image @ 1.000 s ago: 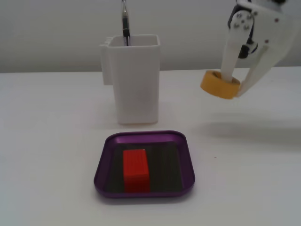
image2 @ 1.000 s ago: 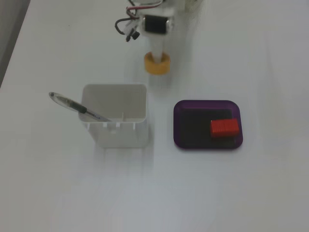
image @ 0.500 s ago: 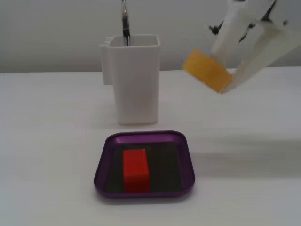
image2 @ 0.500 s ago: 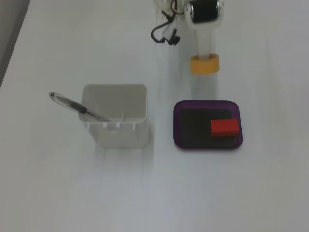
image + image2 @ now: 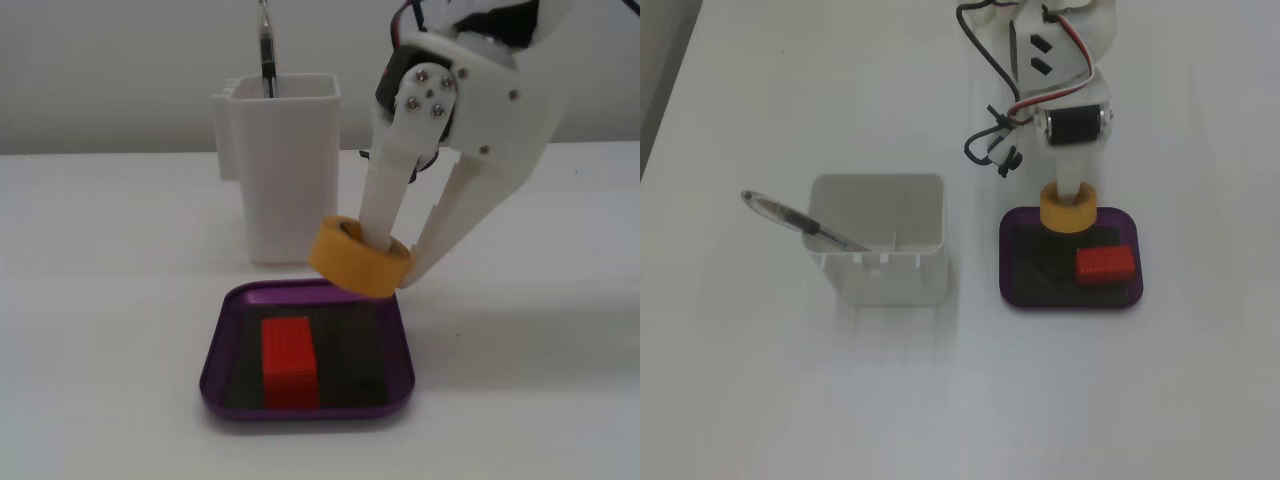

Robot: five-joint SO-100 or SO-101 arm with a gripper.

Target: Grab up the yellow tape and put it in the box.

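The yellow tape (image 5: pixel 358 260) is a thick yellow-orange ring. It hangs tilted just above the far edge of the box (image 5: pixel 209 372), a shallow purple tray with a dark floor. My gripper (image 5: pixel 392 260) is shut on the tape, with one finger through its hollow centre and the other on its outer wall. In the fixed view from above, the tape (image 5: pixel 1068 208) sits over the top rim of the box (image 5: pixel 1008 272), with the arm coming in from the top edge.
A red block (image 5: pixel 289 362) lies inside the box and also shows from above (image 5: pixel 1105 263). A tall white container (image 5: pixel 285 170) holding a pen (image 5: pixel 266 50) stands just behind and left of the box. The rest is white tabletop.
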